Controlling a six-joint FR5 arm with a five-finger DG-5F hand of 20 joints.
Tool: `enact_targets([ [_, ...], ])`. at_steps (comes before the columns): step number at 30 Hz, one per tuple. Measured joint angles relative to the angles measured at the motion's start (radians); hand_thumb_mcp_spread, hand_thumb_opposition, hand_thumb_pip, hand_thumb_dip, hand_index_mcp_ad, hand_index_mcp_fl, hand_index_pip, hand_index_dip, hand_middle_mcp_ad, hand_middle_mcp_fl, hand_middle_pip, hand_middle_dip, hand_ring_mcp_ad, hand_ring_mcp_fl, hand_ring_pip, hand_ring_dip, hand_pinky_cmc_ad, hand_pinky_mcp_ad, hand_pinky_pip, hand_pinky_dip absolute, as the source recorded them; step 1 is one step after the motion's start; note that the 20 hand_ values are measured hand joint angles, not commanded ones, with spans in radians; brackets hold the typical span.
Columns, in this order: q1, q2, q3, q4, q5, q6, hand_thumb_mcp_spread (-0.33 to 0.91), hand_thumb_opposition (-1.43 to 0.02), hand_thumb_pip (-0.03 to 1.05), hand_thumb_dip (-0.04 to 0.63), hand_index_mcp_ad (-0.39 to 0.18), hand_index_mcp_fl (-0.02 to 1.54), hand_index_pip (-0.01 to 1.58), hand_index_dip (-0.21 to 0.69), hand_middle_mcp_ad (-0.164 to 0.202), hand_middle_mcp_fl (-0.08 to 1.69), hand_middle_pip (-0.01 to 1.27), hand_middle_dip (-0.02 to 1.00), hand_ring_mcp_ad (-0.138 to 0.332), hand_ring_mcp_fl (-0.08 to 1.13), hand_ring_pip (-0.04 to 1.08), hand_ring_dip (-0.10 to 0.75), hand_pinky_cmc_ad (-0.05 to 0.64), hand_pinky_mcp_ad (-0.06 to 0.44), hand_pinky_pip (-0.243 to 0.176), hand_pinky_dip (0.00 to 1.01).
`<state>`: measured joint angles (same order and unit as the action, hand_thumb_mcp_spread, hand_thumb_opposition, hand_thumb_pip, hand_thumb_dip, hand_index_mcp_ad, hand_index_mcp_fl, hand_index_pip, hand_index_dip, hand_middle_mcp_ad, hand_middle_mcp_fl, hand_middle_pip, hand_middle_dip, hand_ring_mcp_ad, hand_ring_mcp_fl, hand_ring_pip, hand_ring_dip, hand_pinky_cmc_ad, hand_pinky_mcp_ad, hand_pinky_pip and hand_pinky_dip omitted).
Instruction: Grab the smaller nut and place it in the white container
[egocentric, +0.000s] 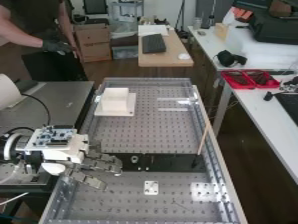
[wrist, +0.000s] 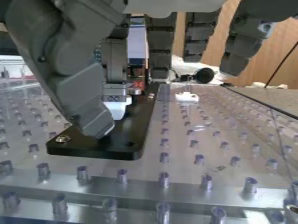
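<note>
In the high view the hand (egocentric: 94, 164) is low over the left end of the flat black bar (egocentric: 166, 162). The bearing (egocentric: 134, 159) stands on the bar just right of the hand. Farther up the bench is the white container (egocentric: 116, 104), on a white base. The wrist view has the hand (wrist: 70, 75) close above the near end of the black bar (wrist: 100, 146), covering part of its top. Farther along the bar is a round metal part (wrist: 136, 92). Whether the hand holds the smaller nut is hidden.
A small white plate (egocentric: 151, 188) lies below the bar, and a thin wooden stick (egocentric: 203, 136) leans near the right rail. A small shiny metal fitting (wrist: 63, 139) sits at the bar's near corner. Rows of small holes (wrist: 164, 179) cover the bench.
</note>
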<state>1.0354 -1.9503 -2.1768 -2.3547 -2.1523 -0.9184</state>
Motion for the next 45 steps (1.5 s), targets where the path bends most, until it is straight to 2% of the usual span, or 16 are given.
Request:
enact_targets([
  [13,0.0,0.0,0.006,-0.008,-0.002,-0.002,0.39,-0.87,0.77,0.22,-0.218,0.16,1.54,0.113,0.075,0.16,0.13,0.23,0.147,0.0,0.1,0.091,0.361,0.309,-0.042,0.18],
  [29,0.003,-0.008,0.011,-0.015,0.001,-0.012,0.38,-0.86,0.77,0.22,-0.216,0.16,1.54,0.113,0.075,0.17,0.13,0.24,0.147,0.0,0.1,0.091,0.361,0.314,-0.042,0.18],
  [32,0.003,-0.007,0.011,-0.015,0.001,-0.013,0.38,-0.86,0.77,0.22,-0.216,0.17,1.54,0.11,0.075,0.17,0.13,0.24,0.145,0.0,0.1,0.091,0.361,0.293,-0.042,0.18],
  [45,0.006,-0.006,0.015,-0.014,-0.001,-0.007,0.38,-0.87,0.74,0.222,-0.209,0.23,1.53,0.101,0.075,0.19,0.13,0.24,0.147,0.0,0.1,0.091,0.365,0.295,-0.042,0.18],
])
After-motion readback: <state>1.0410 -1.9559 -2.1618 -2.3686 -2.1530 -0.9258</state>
